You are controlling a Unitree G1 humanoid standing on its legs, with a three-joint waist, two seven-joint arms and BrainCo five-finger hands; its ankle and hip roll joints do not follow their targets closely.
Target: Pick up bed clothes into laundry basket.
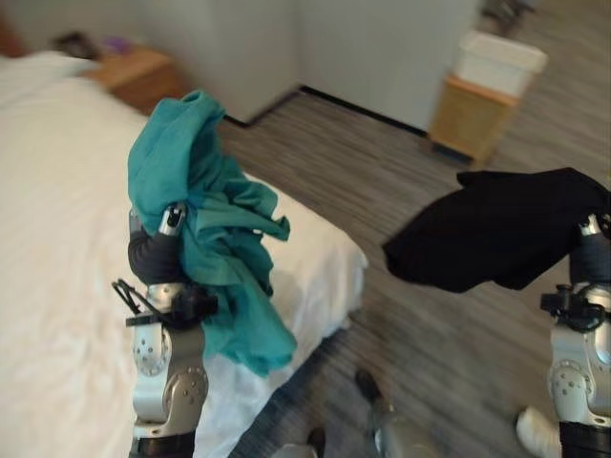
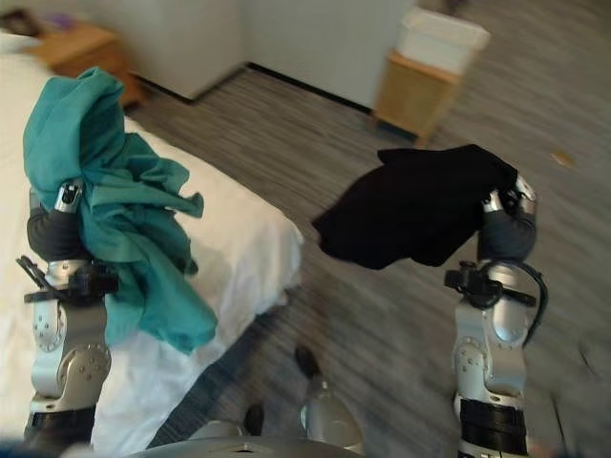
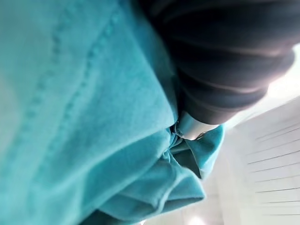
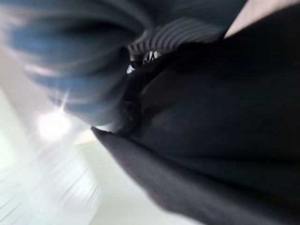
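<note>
Left eye view is showing the left hand (image 1: 162, 250) raised at the lower left of the frame, with a crumpled teal cotton garment (image 1: 212, 239) draped over it and hanging down past the wrist in front of the white-sheeted bed (image 1: 57, 277). Most of that hand is lying buried in the teal cloth; in the left wrist view the teal fabric (image 3: 93, 122) is bunching tight against the dark ribbed cover, and the fingers are curling round it. At the right edge of the frame the right hand (image 1: 592, 250) is holding up a black soft cloth garment (image 1: 496, 227), which is spreading out to the left above the grey striped carpet floor (image 1: 458, 334). In the right wrist view the black cloth (image 4: 215, 131) is covering the fingers, which are curling round it too. Both garments are hanging clear of the bed and floor, well apart from each other. At the upper right of the frame a white rectangular plastic laundry basket (image 1: 498, 59) is sitting on top of a light wooden cabinet (image 1: 470, 119) by the wall, far from both hands. At the upper left, a brown wooden nightstand (image 1: 138, 74) is standing beside the bed.
</note>
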